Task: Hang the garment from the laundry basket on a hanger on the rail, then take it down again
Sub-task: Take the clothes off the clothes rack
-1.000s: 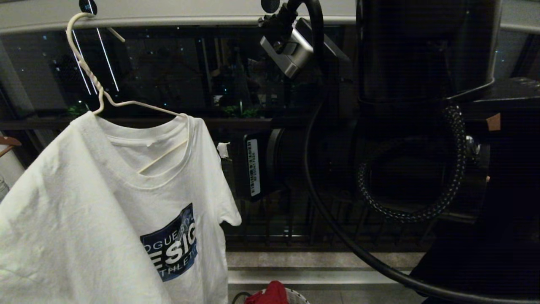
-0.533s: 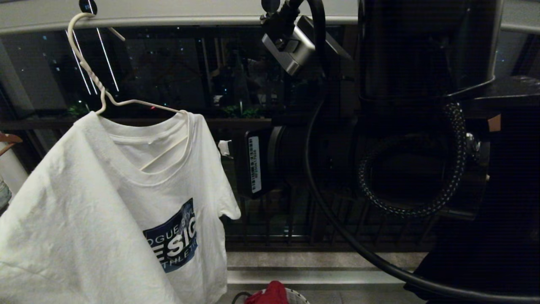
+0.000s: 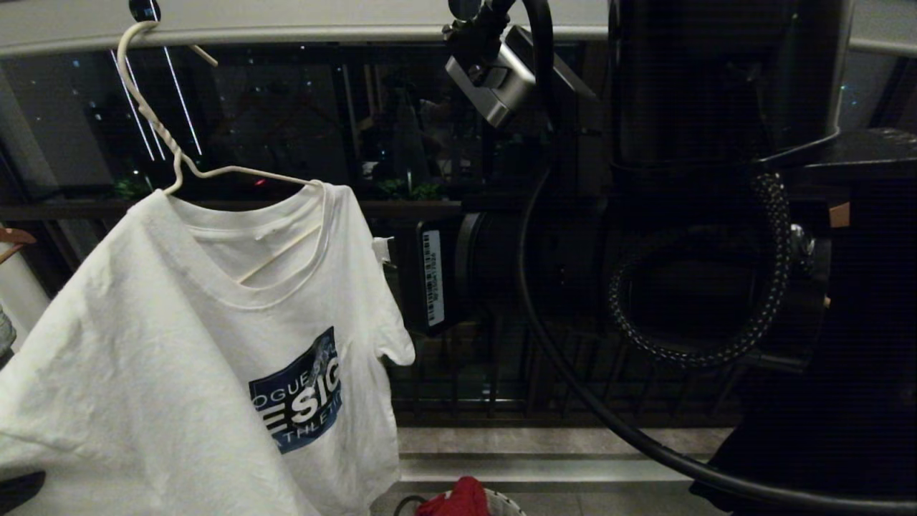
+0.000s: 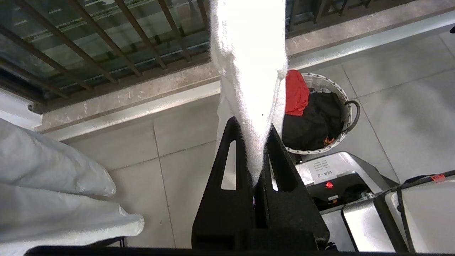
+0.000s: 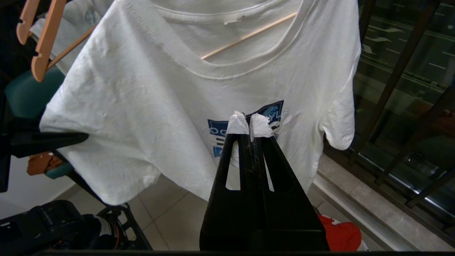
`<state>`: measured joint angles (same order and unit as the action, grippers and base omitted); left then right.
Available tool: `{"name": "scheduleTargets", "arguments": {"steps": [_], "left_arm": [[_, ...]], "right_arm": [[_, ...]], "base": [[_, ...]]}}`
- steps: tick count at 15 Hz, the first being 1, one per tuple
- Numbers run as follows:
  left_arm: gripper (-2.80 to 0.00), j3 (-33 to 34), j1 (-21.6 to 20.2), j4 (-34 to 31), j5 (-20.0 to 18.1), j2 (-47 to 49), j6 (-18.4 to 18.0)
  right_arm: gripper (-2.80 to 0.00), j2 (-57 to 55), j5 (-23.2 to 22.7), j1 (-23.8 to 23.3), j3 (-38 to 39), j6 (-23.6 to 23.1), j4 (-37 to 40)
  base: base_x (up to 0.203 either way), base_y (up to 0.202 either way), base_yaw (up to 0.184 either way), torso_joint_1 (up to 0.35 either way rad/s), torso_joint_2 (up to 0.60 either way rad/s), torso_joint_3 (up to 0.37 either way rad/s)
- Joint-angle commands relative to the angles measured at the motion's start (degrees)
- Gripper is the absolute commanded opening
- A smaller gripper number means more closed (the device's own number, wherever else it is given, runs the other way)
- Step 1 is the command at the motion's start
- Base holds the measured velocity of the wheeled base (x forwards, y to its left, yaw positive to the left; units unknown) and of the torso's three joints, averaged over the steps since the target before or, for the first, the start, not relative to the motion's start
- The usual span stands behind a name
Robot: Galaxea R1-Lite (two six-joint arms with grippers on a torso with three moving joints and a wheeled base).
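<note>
So the garment (image 3: 215, 344) is hung on the hanger (image 3: 179, 154), which is hooked over the rail (image 3: 322, 29) up top, and the shirt's long axis runs pretty much straight down from collar to hem, print facing the head camera. The relation that matters: the edge of the shirt's left-hand sleeve is pinched between the closed fingers of the left gripper (image 4: 254, 142), seen clearly in the left wrist view, with the cloth running straight away from the fingertips toward the rail. So the shirt is already gripped at its side by the left arm, and the pull line is basically sideways along the sleeve. The right gripper (image 5: 250, 129) is held out in front of the chest print, fingers shut with nothing between them, just white padding on the tips, and it's apart from the cloth as far as can be told. The left arm is clearly the nearer one, being in contact already. The hanging half looks done, and the take-down half is judged to be under way; a sideways tug could probably drag the hanger's hook sideways on the rail, since the hanger is already tilted. The laundry basket (image 4: 334, 106) is seen on the floor tiles below and beside the hem, with the red cloth (image 4: 296, 92) and the black garment (image 4: 312, 121) inside.
</note>
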<state>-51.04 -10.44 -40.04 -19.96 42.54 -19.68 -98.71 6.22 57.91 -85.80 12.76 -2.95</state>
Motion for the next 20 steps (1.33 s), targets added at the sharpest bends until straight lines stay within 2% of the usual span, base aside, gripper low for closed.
{"name": "scheduleTargets", "arguments": {"steps": [1, 4, 6, 17, 18, 20], "left_arm": [[-2.80, 0.1, 0.0, -1.5, 0.2, -1.3, 0.1], [-2.80, 0.1, -0.1, -9.2, 2.1, -3.3, -0.3], [-2.80, 0.4, -0.2, -11.4, 2.8, -4.0, -0.3], [-2.80, -2.4, -0.2, -11.3, 2.7, -4.1, -0.3], [0.00, -3.0, -0.3, -11.2, 2.7, -4.0, -0.3], [0.00, -4.1, -0.3, -11.1, 2.7, -3.6, -0.3]], "right_arm": [[-2.80, -0.1, 0.0, 0.0, 0.0, 0.1, 0.0], [-2.80, -0.3, 0.0, 0.1, 0.0, 0.0, 0.0], [-2.80, -0.3, 0.0, 0.0, 0.0, 0.0, -0.1], [-2.80, -0.4, 0.0, 0.0, -0.1, 0.0, -0.1], [-2.80, -0.4, 0.0, 0.0, -0.1, 0.0, -0.1], [-2.80, -0.4, 0.0, 0.0, -0.1, 0.0, -0.1]], "base": [[0.000, 0.000, 0.000, 0.000, 0.00, 0.000], [0.000, 0.000, 0.000, 0.000, 0.00, 0.000], [0.000, 0.000, 0.000, 0.000, 0.00, 0.000], [0.000, 0.000, 0.000, 0.000, 0.00, 0.000], [0.000, 0.000, 0.000, 0.000, 0.00, 0.000], [0.000, 0.000, 0.000, 0.000, 0.00, 0.000]]}}
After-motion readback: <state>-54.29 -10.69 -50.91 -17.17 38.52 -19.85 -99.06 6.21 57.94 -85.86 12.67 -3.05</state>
